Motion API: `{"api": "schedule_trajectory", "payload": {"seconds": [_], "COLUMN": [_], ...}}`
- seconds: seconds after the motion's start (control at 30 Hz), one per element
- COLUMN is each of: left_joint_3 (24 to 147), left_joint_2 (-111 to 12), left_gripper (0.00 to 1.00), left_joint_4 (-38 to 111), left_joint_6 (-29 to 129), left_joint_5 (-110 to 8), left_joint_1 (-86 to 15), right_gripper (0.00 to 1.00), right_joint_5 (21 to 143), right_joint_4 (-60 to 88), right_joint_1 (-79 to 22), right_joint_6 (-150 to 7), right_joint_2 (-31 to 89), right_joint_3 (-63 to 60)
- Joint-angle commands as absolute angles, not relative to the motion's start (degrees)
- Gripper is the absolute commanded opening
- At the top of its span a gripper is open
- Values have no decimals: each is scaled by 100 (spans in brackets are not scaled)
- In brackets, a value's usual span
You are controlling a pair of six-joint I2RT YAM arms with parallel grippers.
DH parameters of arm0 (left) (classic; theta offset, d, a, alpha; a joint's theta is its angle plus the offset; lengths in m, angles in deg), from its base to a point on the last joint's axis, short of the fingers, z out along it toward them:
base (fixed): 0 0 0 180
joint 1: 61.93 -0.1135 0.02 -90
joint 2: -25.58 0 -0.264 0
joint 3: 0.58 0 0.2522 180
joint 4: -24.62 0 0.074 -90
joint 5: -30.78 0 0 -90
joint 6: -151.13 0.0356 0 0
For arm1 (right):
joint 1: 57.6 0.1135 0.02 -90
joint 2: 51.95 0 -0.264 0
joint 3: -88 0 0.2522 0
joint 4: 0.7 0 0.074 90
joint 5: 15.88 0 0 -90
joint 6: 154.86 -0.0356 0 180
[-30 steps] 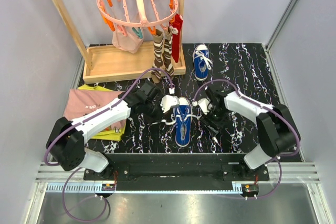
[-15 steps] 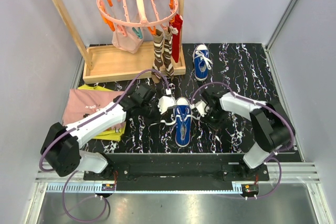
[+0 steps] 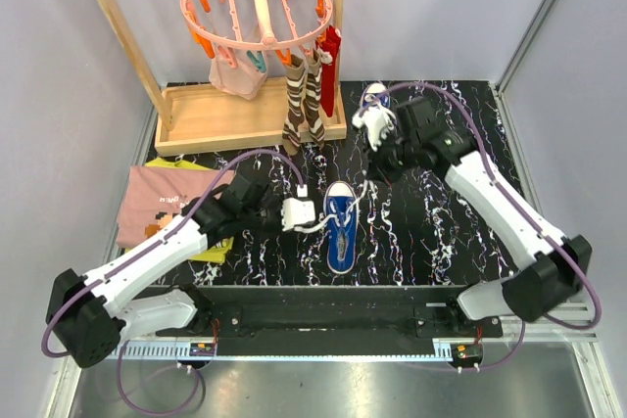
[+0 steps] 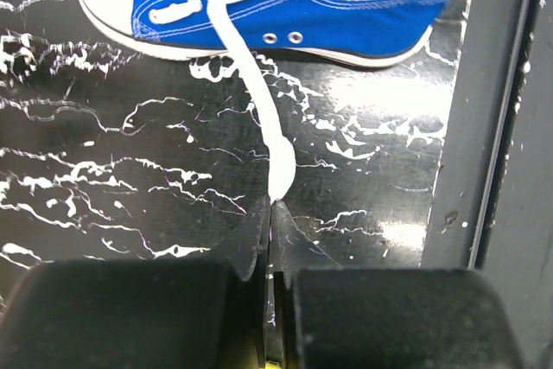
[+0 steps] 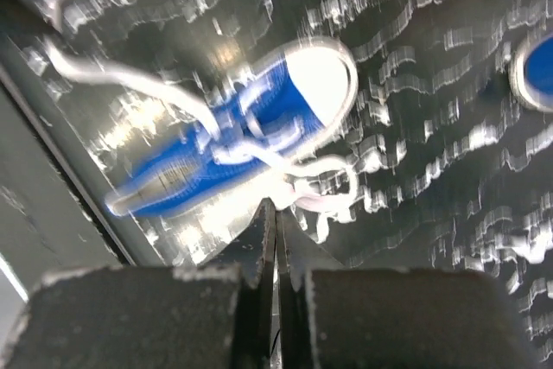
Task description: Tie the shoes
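Observation:
One of the shoes (image 3: 340, 229), blue with a white toe cap, lies in the middle of the black mat, toe pointing away from me. My left gripper (image 3: 302, 226) is shut on its left lace (image 4: 251, 75), which stretches taut from the eyelets to the fingertips (image 4: 275, 205). My right gripper (image 3: 376, 171) is raised beyond the shoe's toe and shut on the other lace (image 5: 321, 189), which rises slantwise from the shoe (image 5: 229, 149); that view is blurred. The second shoe (image 5: 537, 75) lies at the back, mostly hidden by the right arm in the top view.
A wooden stand (image 3: 245, 115) with a pink peg hanger (image 3: 257, 2) and hanging socks (image 3: 306, 95) stands at the back left. Folded clothes (image 3: 167, 203) lie at the left. The mat's front edge and rail (image 4: 492, 127) run close to the near shoe.
The right gripper closed on a lace beside the shoe, then swung up and back, drawing it out. The left gripper kept hold of its lace, to the left of the shoe.

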State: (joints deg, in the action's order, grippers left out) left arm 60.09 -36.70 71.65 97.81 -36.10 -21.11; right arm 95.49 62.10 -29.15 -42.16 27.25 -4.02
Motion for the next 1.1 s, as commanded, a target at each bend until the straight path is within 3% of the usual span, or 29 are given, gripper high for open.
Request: {"api": "schedule_trajectory", "payload": {"seconds": [0.0,0.2,0.53,0.93,0.97,1.0,1.07], "left_joint_3": [5836,5422,4992,4588,4552,4526,4499], "left_joint_2": [-3279,-2603,-2171,-2013,-1952,-1925,-1855], "left_gripper": [0,0,0,0,0,0,0], "left_joint_4": [7046,7063,7388,7511,7520,7520,7547], "left_joint_6": [10584,11350,11659,11281,11289,11272,11219], "left_joint_5": [-3592,-3803,-3926,-3874,-3874,-3883,-3883], "left_joint_1": [-1913,-1483,-762,-673,-673,-673,-665], "right_gripper": [0,0,0,0,2,17,29], "right_joint_5": [10522,10831,10769,11165,11182,11217,11192], "right_joint_4": [5991,5499,4488,4329,4364,4391,4566], "right_joint_1": [-2693,-1834,-514,-284,-284,-284,-293], "right_joint_6": [-4692,-5466,-6142,-6607,-6609,-6618,-6574], "right_joint_2": [3688,4647,5791,6565,6556,6547,6486], "right_joint_3": [-1548,-2384,-2148,-1743,-1726,-1734,-1831]}}
